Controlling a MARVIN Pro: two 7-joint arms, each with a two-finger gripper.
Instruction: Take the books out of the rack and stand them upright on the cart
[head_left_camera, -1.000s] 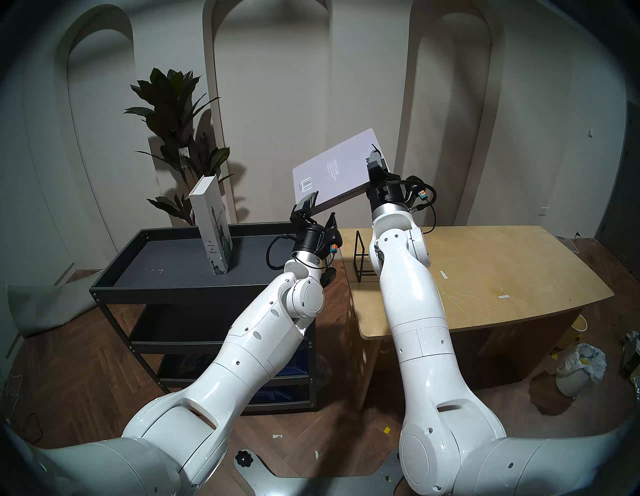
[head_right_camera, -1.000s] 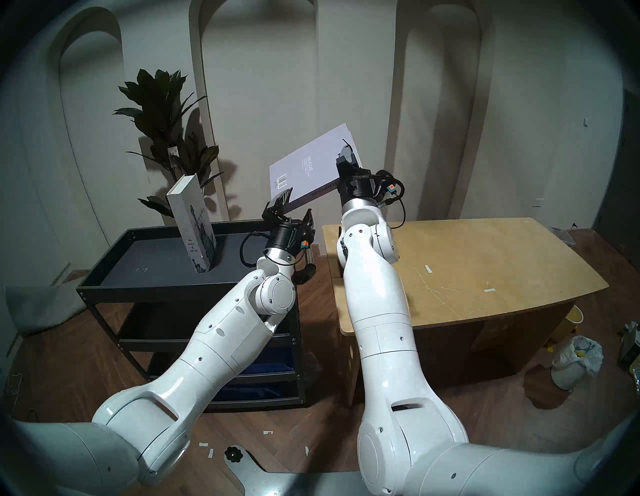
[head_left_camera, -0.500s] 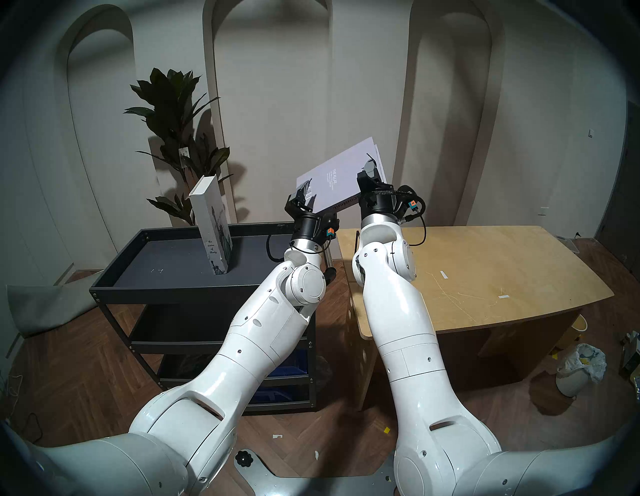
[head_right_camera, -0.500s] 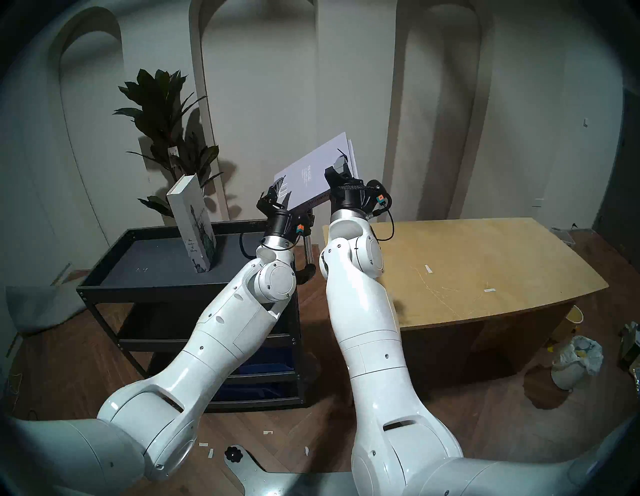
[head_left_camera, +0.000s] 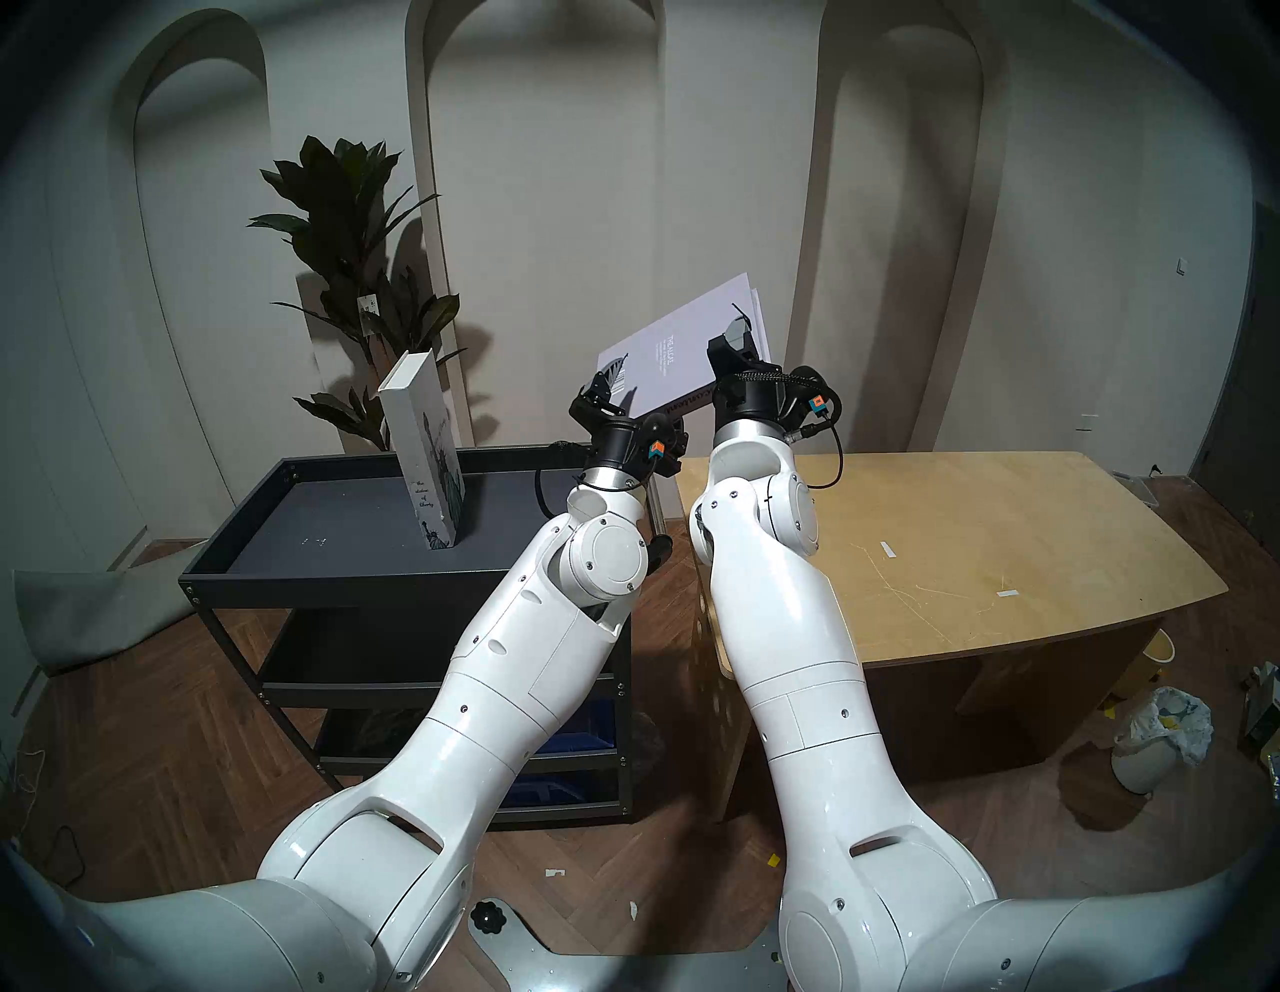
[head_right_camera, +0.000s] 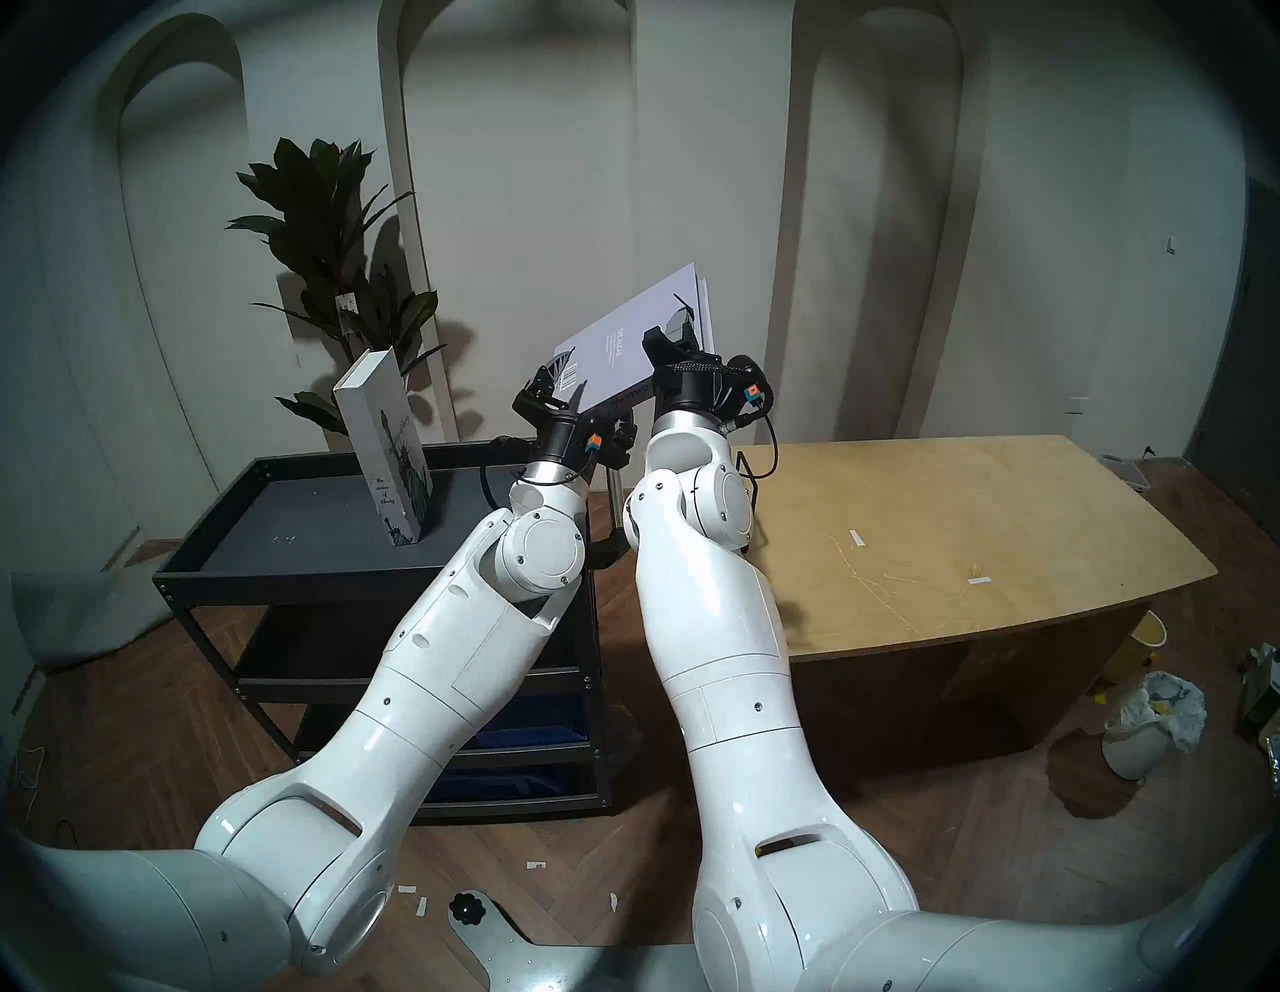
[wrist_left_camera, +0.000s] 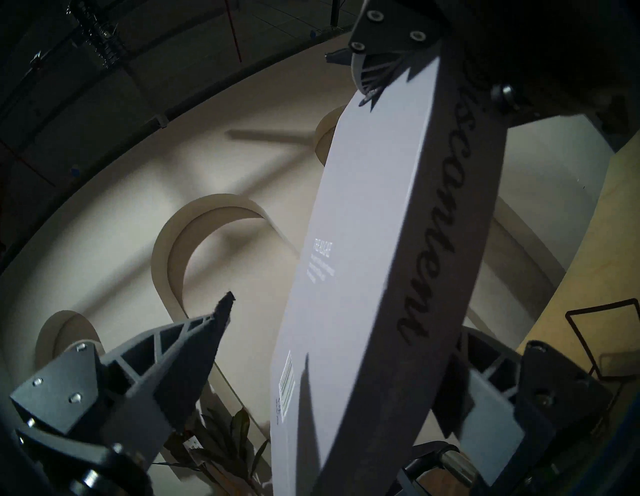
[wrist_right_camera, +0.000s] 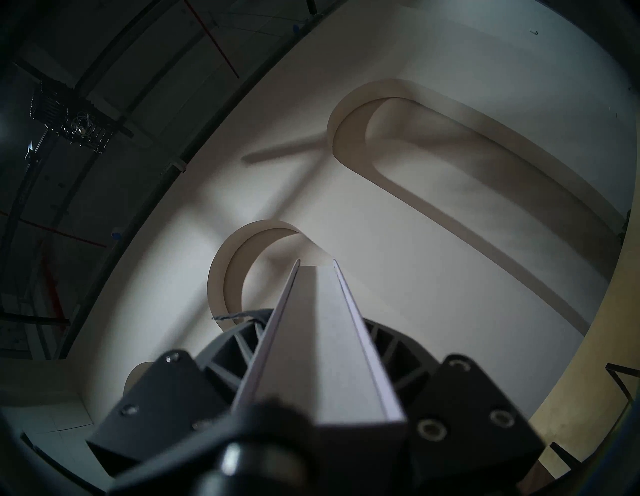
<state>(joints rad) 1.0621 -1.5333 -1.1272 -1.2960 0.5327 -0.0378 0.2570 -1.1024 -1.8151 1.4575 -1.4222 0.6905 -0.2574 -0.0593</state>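
Foliage of a dark-leaved potted plant (head_left_camera: 350, 277) rises against the pale arched wall at the far left. In front of it stands the large black metal cart with rimmed tray shelves (head_left_camera: 291, 575). On its top tray the thick white hardcover with the Statue of Liberty drawing (head_left_camera: 422, 450) stands upright on its own, touched by neither arm.

Right of that book, above the cart's right end, the left gripper (head_left_camera: 634, 398) reaches up with its jaws spread wide. In the left wrist view they straddle the lower end of the thin pale grey-lavender hardcover with "Discontent" on its spine (wrist_left_camera: 363, 263); the left finger (wrist_left_camera: 187, 350) stands clear of the cover, and contact on the other side cannot be told.

That book hangs in the air, tilted, its upper end to the right (head_left_camera: 692, 346). There the right gripper (head_left_camera: 740, 336) is clamped on it, a finger pressed to each cover in the right wrist view (wrist_right_camera: 318, 339).

Further right lies the light wooden table (head_left_camera: 970, 540). The small black wire rack (wrist_left_camera: 602, 339) sits empty on it, seen past the book from the left wrist.
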